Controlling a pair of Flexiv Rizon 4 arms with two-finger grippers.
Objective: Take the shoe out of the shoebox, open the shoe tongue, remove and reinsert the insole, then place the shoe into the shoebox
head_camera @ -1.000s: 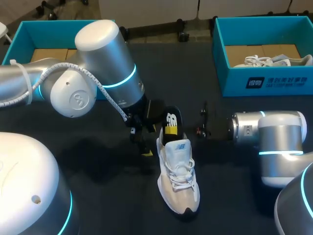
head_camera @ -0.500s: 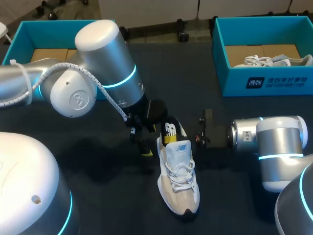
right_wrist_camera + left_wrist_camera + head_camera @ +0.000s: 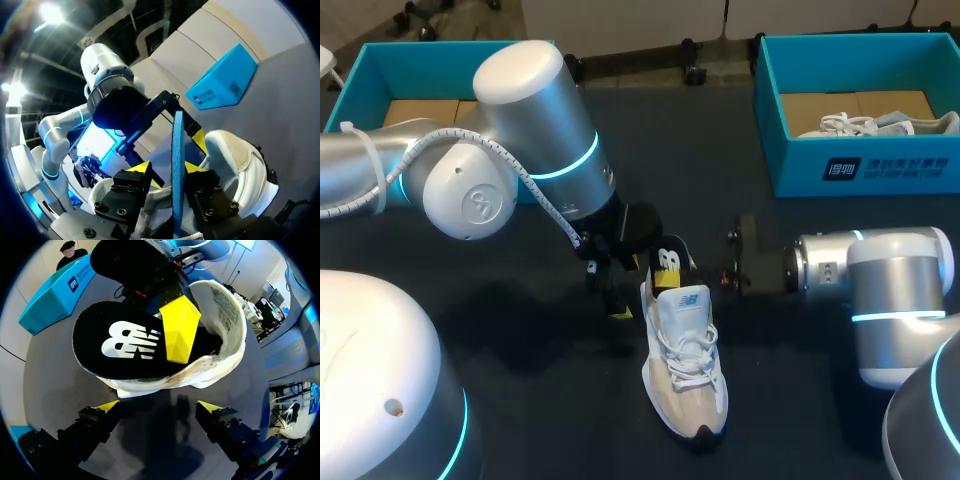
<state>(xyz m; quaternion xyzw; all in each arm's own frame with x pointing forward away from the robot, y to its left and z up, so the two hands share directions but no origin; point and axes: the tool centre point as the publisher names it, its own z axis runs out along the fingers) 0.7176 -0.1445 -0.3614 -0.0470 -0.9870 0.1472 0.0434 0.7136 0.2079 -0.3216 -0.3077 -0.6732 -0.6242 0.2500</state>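
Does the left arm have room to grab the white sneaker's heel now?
Probably yes. The left end effector is open, with the heel of the white mesh sneaker straight ahead and nothing between them. The right end effector is part open around the black insole.

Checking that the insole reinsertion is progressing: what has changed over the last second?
The right gripper moved in toward the shoe. The insole at that gripper tipped down from standing steeply to lying lower over the heel opening, mostly in the first half-second. No new grasp shows, but the right gripper opened part way around the insole. The left gripper stayed open behind the heel, and the shoe did not shift.
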